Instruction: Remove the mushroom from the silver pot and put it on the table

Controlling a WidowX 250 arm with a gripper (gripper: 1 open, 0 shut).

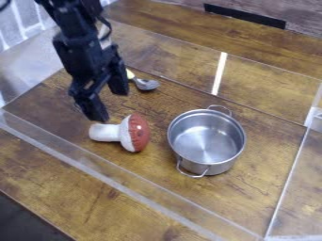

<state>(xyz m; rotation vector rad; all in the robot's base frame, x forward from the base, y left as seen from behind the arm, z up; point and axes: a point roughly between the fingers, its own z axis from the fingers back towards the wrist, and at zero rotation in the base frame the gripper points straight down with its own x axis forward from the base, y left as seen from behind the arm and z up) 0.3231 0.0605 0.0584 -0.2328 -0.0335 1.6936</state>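
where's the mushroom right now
In the camera view, the mushroom lies on its side on the wooden table, just left of the silver pot in the picture, its red cap towards the pot.

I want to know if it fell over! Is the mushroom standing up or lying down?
Lying down: the mushroom is on its side on the table, white stem left, red cap right.

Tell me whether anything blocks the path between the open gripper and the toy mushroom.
Nothing visible does. The open gripper hangs just beyond the mushroom; the silver pot and spoon lie off to the sides.
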